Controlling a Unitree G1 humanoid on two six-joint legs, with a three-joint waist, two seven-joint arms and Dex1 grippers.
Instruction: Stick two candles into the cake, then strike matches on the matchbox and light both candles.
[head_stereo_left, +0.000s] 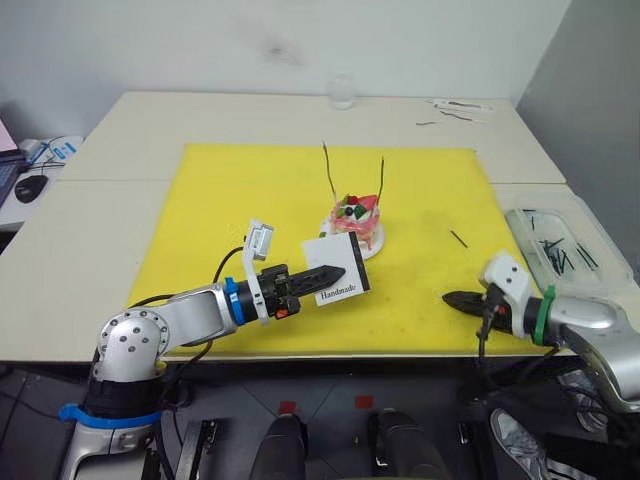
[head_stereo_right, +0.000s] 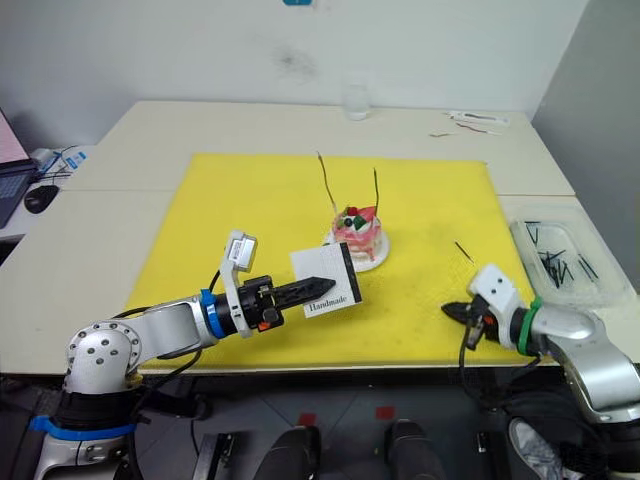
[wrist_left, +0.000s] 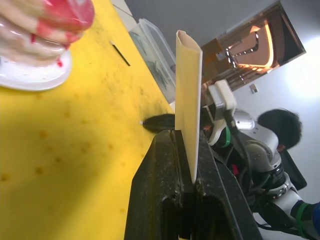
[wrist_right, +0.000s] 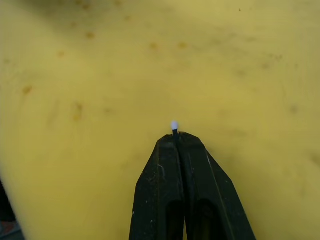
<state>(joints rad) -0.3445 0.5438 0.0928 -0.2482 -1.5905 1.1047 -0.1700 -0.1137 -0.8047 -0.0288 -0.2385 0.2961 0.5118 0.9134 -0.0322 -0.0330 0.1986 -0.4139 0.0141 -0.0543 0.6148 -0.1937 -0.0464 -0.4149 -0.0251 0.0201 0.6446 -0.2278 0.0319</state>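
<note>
The pink-and-white cake (head_stereo_left: 357, 215) stands on its small white plate (head_stereo_left: 375, 249) in the middle of the yellow mat (head_stereo_left: 250, 200). Both thin candles (head_stereo_left: 328, 166) (head_stereo_left: 381, 181) are stuck upright in it. My left gripper (head_stereo_left: 338, 272) is shut on the white "Handmade" matchbox (head_stereo_left: 328, 252) and holds it on edge above the mat, just in front of the cake. My right gripper (head_stereo_left: 450, 297) sits low at the mat's front right, shut on a match whose white tip (wrist_right: 174, 125) pokes out past the fingertips. A loose match (head_stereo_left: 458, 238) lies on the mat right of the cake.
A clear plastic tray (head_stereo_left: 570, 245) holding several dark matches sits at the right table edge. A small glass (head_stereo_left: 343, 92) and some thin bits (head_stereo_left: 460, 105) are at the back. A computer mouse (head_stereo_left: 30, 187) lies far left. A person's head (wrist_left: 280, 130) is beyond my right arm.
</note>
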